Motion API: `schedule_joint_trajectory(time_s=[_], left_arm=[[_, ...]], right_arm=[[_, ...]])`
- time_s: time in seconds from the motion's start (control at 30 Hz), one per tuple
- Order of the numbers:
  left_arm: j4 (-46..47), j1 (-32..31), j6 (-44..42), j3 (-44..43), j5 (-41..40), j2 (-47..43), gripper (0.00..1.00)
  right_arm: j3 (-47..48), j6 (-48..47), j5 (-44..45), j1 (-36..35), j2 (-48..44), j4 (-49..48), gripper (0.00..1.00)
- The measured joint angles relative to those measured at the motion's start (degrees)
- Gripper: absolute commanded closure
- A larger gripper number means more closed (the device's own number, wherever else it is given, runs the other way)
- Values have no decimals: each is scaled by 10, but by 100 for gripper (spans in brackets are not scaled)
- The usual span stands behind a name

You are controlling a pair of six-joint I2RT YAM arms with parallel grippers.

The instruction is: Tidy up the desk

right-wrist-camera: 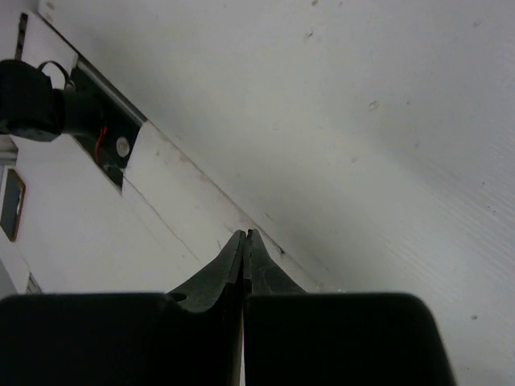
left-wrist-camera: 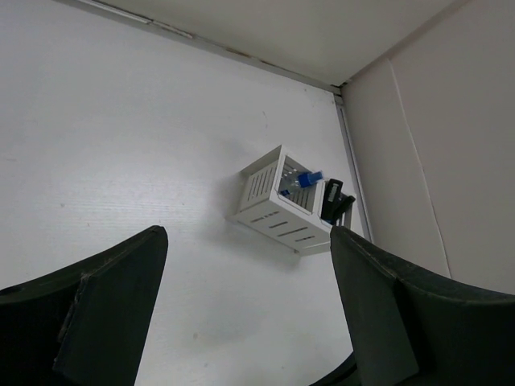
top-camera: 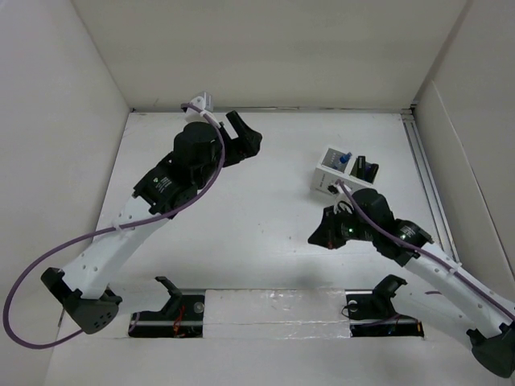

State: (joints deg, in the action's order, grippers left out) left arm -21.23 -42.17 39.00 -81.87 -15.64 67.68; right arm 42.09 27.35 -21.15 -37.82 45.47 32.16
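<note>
The desk (top-camera: 273, 209) is a wide matte-white tabletop. My left gripper (top-camera: 249, 135) hovers over its far middle, open with nothing between its fingers. In the left wrist view that gripper (left-wrist-camera: 248, 235) faces a white slotted holder (left-wrist-camera: 278, 205) some way off. The holder (top-camera: 332, 170) stands at the right of the desk with a blue item (top-camera: 346, 159) and a black item (top-camera: 366, 169) in it. My right gripper (top-camera: 319, 236) sits just in front of the holder, pointing left across the desk. In its wrist view the right gripper (right-wrist-camera: 245, 234) is shut on nothing, above the bare desk (right-wrist-camera: 362, 121).
White walls enclose the desk at the left (top-camera: 56, 121), back (top-camera: 273, 48) and right (top-camera: 475, 145). A metal rail (top-camera: 422, 169) runs along the right edge. The arm mounts (top-camera: 173, 310) sit on a strip at the near edge.
</note>
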Motion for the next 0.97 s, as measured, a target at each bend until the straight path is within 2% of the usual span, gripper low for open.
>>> schedule_joint_trajectory(time_s=[0.43,0.67,0.97], left_arm=[[0,0,16,10,2,46,22],[8,0,-36,-29,7,72,22],[33,0,-108,-30,51,71,20]], right_arm=[[-8,-12,-18,-29,46,-14,95],[-8,-9,0,-61,85,-22,95],[-2,23,66,-156,194,-53,97]])
